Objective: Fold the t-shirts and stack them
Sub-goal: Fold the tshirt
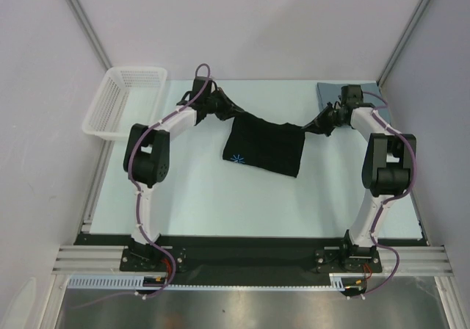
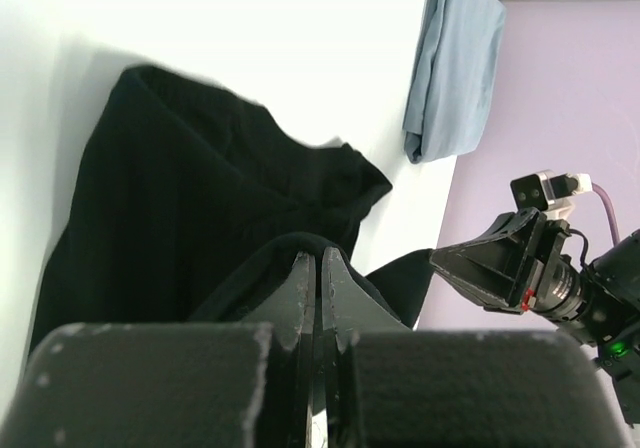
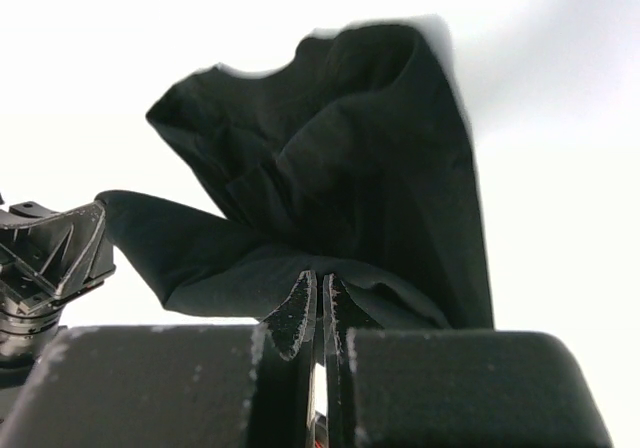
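Note:
The black t-shirt [image 1: 266,147] hangs stretched between both grippers over the middle of the table, its blue-white starburst mark [image 1: 235,158] at the lower left. My left gripper [image 1: 223,107] is shut on the shirt's left top edge; in the left wrist view the cloth [image 2: 190,218] bunches over the closed fingertips [image 2: 318,260]. My right gripper [image 1: 317,125] is shut on the shirt's right top edge, seen also in the right wrist view [image 3: 322,280] with the shirt [image 3: 350,168] draped ahead. The grey-blue t-shirt [image 1: 330,92] lies folded at the far right corner, also in the left wrist view [image 2: 452,63].
A white mesh basket [image 1: 123,101] stands at the far left edge of the table. Purple walls close in the left, back and right sides. The arm bases sit on a black rail at the near edge.

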Action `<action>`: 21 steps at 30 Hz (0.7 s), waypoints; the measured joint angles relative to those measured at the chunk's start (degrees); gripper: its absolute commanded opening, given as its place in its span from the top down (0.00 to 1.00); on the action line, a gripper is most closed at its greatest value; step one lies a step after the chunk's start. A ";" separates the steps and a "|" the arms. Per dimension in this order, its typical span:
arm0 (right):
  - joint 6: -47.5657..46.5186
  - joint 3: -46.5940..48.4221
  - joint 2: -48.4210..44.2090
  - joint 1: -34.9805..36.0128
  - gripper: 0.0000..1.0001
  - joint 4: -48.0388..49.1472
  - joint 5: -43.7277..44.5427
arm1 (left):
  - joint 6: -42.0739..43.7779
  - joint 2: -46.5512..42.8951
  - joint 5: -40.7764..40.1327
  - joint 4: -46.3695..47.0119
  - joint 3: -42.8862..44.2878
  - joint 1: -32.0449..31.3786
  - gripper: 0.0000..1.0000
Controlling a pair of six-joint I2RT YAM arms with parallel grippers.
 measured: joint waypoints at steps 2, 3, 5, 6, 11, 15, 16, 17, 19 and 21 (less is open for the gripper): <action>0.00 0.90 0.98 -0.37 1.00 -0.02 0.02 | 0.00 1.44 0.24 0.42 1.22 0.02 1.00; 0.00 1.36 1.44 -0.50 1.00 0.02 0.00 | -0.02 2.01 0.28 0.72 1.57 0.04 1.00; -0.11 2.93 2.86 -0.68 1.00 -0.31 -0.11 | 0.02 2.71 0.28 0.85 1.88 0.15 1.00; -0.24 4.00 3.78 -0.72 1.00 -0.35 -0.11 | 0.04 3.13 0.26 0.76 2.25 0.22 1.00; -0.42 7.23 7.56 -0.94 1.00 -0.15 -0.33 | 0.07 4.94 -0.35 0.28 4.52 0.66 1.00; -0.44 8.90 9.62 -1.11 1.00 -0.61 -0.37 | 0.04 6.27 -0.72 0.09 5.79 0.92 1.00; -0.46 9.42 10.12 -1.18 1.00 -0.61 -0.42 | 0.00 6.54 -0.74 -0.07 5.95 0.96 1.00; -0.46 9.81 10.51 -1.22 1.00 -0.63 -0.46 | -0.04 6.75 -0.79 -0.09 6.01 1.03 1.00; -0.46 10.49 11.41 -1.33 1.00 -0.59 -0.70 | -0.07 7.06 -1.05 -0.31 6.01 1.18 1.00; -0.46 11.02 12.24 -1.42 1.00 -0.68 -0.79 | -0.07 7.45 -1.27 -0.33 6.21 1.31 1.00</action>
